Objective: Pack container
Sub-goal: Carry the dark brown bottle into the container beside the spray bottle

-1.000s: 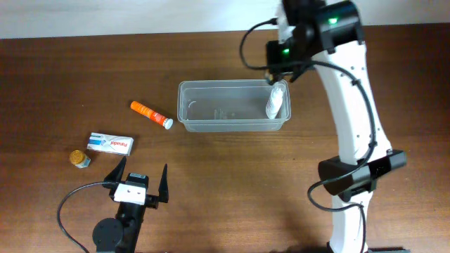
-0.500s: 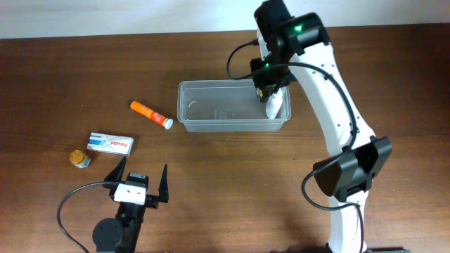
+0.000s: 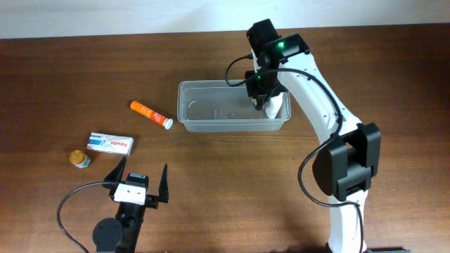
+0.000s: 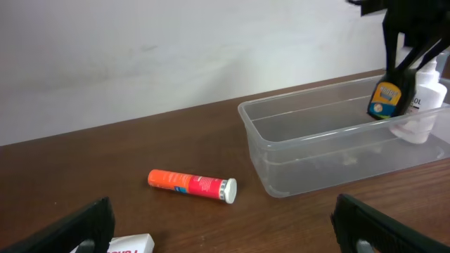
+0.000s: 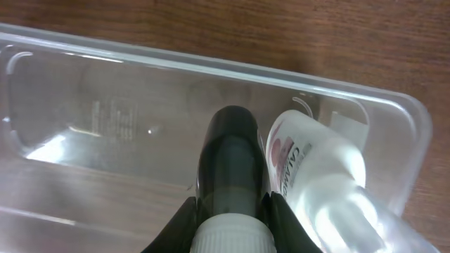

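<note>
Trouble could come from the white plastic bottle (image 5: 320, 176) that leans in the right end of the clear plastic tub with rounded corners (image 3: 211, 84). The tub sits in the middle of the brown wooden table (image 3: 70, 70), toward the far side. The right tool (image 3: 259, 98) hangs over that same end of the tub. It is pressed tight on a small dark bottle with a white cap (image 5: 228, 158), just beside the white one. If the dark bottle drops here, it may land on the white bottle and roll, or knock it flat. If the arm goes too low, the tool may bump the tub wall and push the tub along. The left tool (image 3: 144, 167) sits by the near edge, fingers spread wide, holding nothing.

The right wrist view shows the white cap pinched between the fingers and how close the two bottles are. The overhead view hides that under the arm. It does show what waits outside, all left of the tub: an orange tube with a white cap (image 3: 151, 115), a flat white box with blue and red print (image 3: 110, 144) and a small round yellow-topped jar (image 3: 80, 159). The left wrist view looks from the side. Only there can the dark bottle's blue and yellow label be seen, and the bottle seems about level with the tub's rim.
</note>
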`<state>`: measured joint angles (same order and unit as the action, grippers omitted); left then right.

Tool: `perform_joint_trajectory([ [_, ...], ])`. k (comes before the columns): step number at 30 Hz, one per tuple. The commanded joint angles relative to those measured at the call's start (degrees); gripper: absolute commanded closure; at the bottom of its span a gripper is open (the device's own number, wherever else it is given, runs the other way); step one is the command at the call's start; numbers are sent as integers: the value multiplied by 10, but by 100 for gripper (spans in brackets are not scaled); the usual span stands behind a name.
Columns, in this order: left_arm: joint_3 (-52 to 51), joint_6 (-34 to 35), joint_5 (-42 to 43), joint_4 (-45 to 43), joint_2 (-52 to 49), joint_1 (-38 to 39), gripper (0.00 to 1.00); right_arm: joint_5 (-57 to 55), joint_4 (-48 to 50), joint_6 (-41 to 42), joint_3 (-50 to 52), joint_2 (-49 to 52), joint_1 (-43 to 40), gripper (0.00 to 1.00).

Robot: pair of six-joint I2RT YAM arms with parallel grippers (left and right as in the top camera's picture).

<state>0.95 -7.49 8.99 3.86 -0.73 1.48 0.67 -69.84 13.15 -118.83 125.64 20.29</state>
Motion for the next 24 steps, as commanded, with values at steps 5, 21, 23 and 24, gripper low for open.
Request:
perform_joint_trajectory([
  [5, -4, 1, -2, 0, 4, -3, 1, -31, 38, 28, 35, 4, -1, 79],
  [21, -4, 1, -2, 0, 4, -3, 1, -59, 45, 69, 42, 4, -1, 79],
  [23, -4, 1, -2, 0, 4, -3, 1, -59, 45, 69, 42, 4, -1, 76],
  [24, -4, 1, -2, 0, 4, -3, 1, -59, 45, 69, 42, 5, -1, 72],
])
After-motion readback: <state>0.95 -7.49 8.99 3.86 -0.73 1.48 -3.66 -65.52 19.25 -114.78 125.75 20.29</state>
